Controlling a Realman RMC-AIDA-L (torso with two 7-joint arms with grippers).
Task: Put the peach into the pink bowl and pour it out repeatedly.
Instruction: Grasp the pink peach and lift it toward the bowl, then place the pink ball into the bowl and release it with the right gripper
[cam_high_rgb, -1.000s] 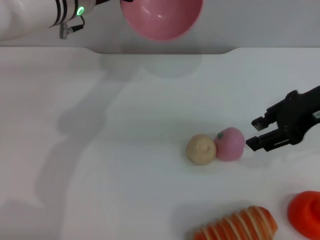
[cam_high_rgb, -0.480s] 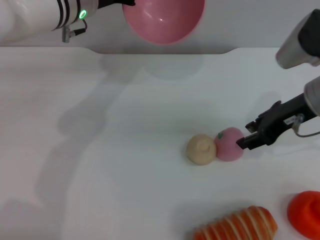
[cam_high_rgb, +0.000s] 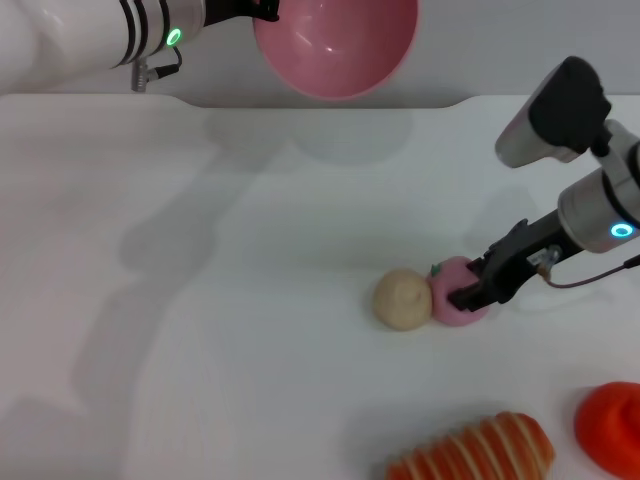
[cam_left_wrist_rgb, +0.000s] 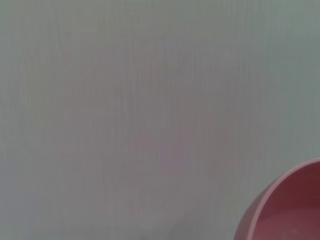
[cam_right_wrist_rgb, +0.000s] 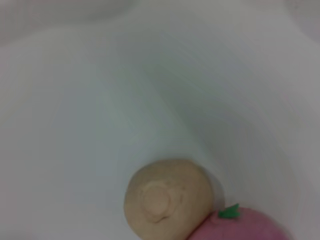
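The peach (cam_high_rgb: 444, 291) lies on the white table, touching a beige ball (cam_high_rgb: 403, 298) on its left. My right gripper (cam_high_rgb: 478, 283) is down at the peach's right side, its black fingers open and set against the fruit. The right wrist view shows the peach (cam_right_wrist_rgb: 245, 227) with its green stem mark beside the beige ball (cam_right_wrist_rgb: 167, 200). My left gripper (cam_high_rgb: 262, 10) is shut on the rim of the pink bowl (cam_high_rgb: 335, 45) and holds it in the air over the table's far edge, its opening tilted toward me. A part of the bowl (cam_left_wrist_rgb: 287, 210) shows in the left wrist view.
An orange and white striped toy (cam_high_rgb: 475, 450) lies at the front right. A red-orange object (cam_high_rgb: 612, 425) sits at the front right corner. The table's far edge (cam_high_rgb: 320, 100) runs below the bowl.
My right gripper has moved left until its fingers reach the peach, and more of the right arm has come into view. The bowl has drifted slightly right.
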